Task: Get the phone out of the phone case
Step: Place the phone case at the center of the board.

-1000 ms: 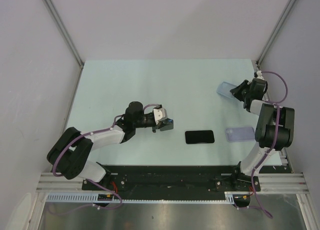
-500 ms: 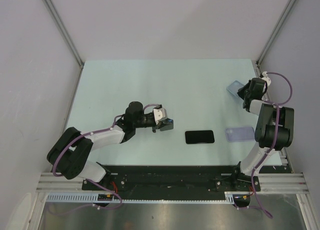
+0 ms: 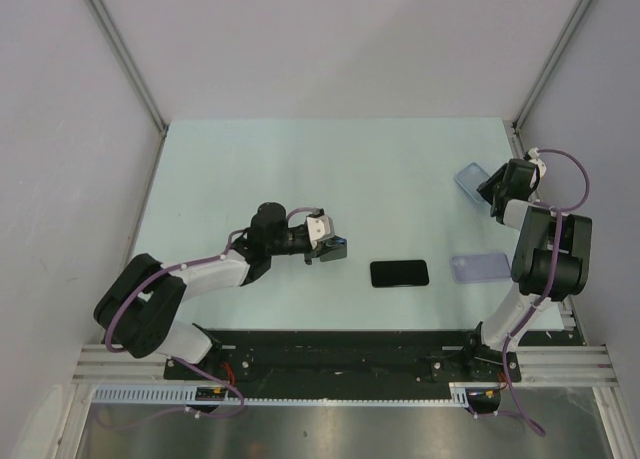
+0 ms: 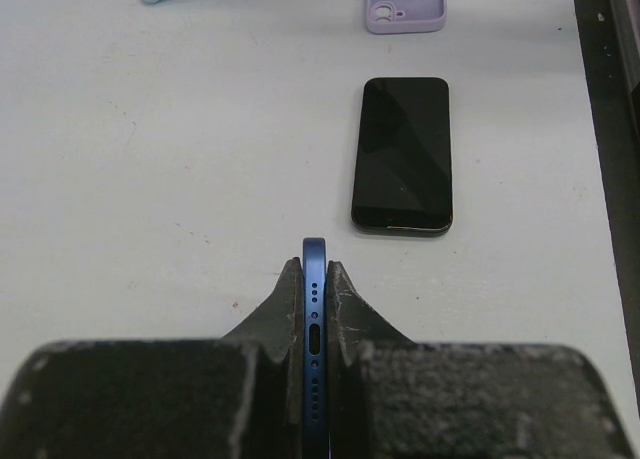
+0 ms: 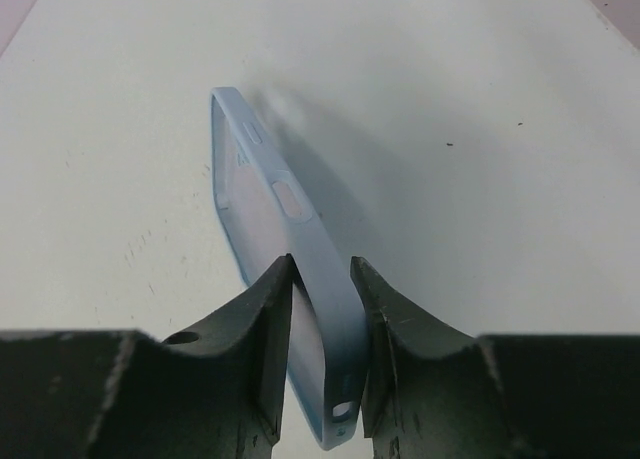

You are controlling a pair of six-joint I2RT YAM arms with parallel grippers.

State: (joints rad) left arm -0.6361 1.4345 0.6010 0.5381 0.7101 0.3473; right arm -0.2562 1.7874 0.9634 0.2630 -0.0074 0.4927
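Far half: bare pale-green tabletop (image 3: 300, 169) is seen open between grey side walls (image 3: 70, 129) | near centre: flat black slab phone (image 3: 399, 273) is laid ahead of the left gripper (image 4: 313, 274), apart | near right: lilac rubbery phone case (image 3: 477, 267) is laid beside the right arm (image 3: 545, 254); a bare strip is seen between the two.

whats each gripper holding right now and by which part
Left gripper pinches the blue phone across its flat faces near the port end. Right gripper is opening, its fingers loose around the light blue case at one long side wall.
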